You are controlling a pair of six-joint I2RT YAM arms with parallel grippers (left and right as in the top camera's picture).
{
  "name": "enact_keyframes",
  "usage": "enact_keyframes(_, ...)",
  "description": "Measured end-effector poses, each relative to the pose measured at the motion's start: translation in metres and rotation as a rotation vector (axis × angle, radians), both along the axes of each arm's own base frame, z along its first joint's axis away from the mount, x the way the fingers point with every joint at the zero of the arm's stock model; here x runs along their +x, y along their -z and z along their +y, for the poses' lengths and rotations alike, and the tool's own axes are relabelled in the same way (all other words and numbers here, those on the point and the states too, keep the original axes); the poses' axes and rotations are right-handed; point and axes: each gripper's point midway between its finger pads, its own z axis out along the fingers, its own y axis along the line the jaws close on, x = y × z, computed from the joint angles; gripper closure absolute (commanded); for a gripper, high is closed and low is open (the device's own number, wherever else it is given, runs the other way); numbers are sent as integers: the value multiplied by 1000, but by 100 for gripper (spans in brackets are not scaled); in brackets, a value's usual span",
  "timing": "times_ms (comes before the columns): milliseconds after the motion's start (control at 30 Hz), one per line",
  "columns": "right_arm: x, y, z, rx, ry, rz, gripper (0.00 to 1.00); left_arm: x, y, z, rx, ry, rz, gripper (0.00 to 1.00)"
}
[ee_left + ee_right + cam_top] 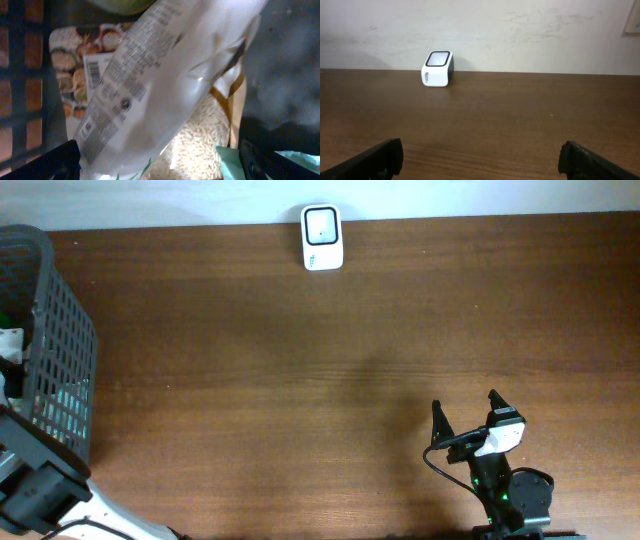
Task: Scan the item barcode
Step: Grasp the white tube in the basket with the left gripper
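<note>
Dark wood bench (pixel 300 380) from overhead, with a white barcode scanner (pixel 322 238) standing at the far edge, window facing up. At the left edge, a dark mesh basket (pixel 62 350), with the left arm (pixel 40 490) leading into it from the near left corner, its gripper hidden in this view. Toward the near right, right gripper (pixel 465 400) poised over the wood, fingers spread apart, holding nothing, well apart from both scanner and basket. From the left wrist: looking down inside the basket, mesh wall (pixel 20 80) at the left, left gripper (pixel 160 162) spread wide with dark fingertips (pixel 55 162) at both lower corners, clamped on nothing. Between and beyond them, a clear rice bag (pixel 165 90) lying tilted, white printed label uppermost, pale grains visible lower down. Partly under it, a grain packet (pixel 70 55) with its barcode (pixel 93 72) showing just beside the bag's edge. Something green (pixel 125 4) at the top, a teal packet (pixel 227 165) at the lower right. From the right wrist: level across the bench (pixel 495 115) to a pale wall (pixel 495 30), scanner (pixel 438 68) far ahead and left of centre, close to the wall; right gripper (pixel 480 160) wide apart at both lower corners, nothing between the fingers.
</note>
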Motion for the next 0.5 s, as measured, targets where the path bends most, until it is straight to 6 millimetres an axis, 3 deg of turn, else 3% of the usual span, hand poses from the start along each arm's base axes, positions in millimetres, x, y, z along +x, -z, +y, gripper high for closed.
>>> enact_keyframes(233,0,0,0,0,0,0,2,6,14,4,13,58,13,1)
enact_keyframes(333,0,0,0,0,0,0,2,9,15,7,25,67,6,14)
enact_keyframes(367,0,0,0,0,0,0,2,10,15,8,28,69,4,22)
enact_keyframes(500,0,0,0,0,0,0,2,14,15,11,45,76,-8,34)
